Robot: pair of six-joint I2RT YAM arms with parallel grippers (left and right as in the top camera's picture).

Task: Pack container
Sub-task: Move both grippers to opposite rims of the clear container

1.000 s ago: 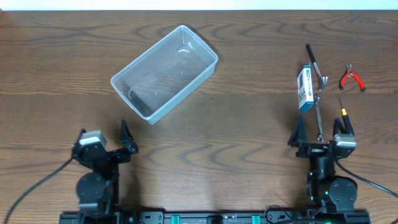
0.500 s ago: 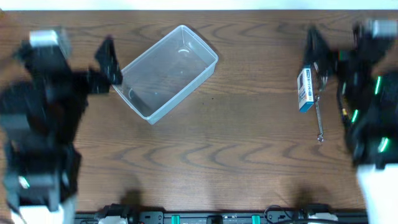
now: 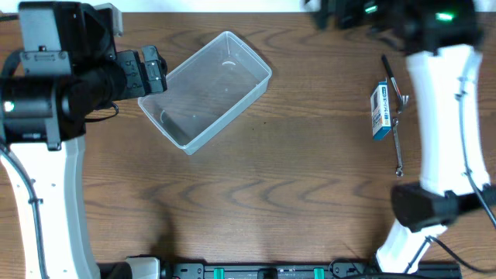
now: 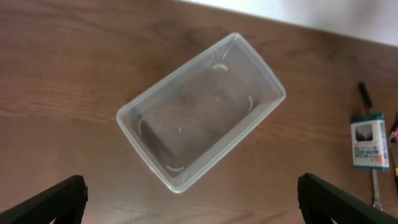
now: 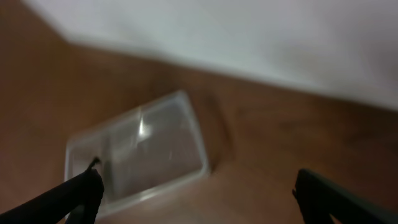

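The left end effector (image 3: 149, 70) sits at the upper left of the overhead frame, its fingers set wide apart and holding nothing, over the left edge of the container (image 3: 205, 93); the wrist view looks straight down on that clear tub from above; the right end effector (image 3: 341, 11) is at the top edge of the frame, right of centre, blurred and partly cut off; its own wrist view shows both fingertips far apart at the lower corners, gripping nothing; the container lies open side up and askew on the brown worktop (image 3: 294, 194), upper centre-left; at the right of the frame a small blue-and-white box (image 3: 379, 111) lies with a slim silver wrench (image 3: 397, 151) just beside it.
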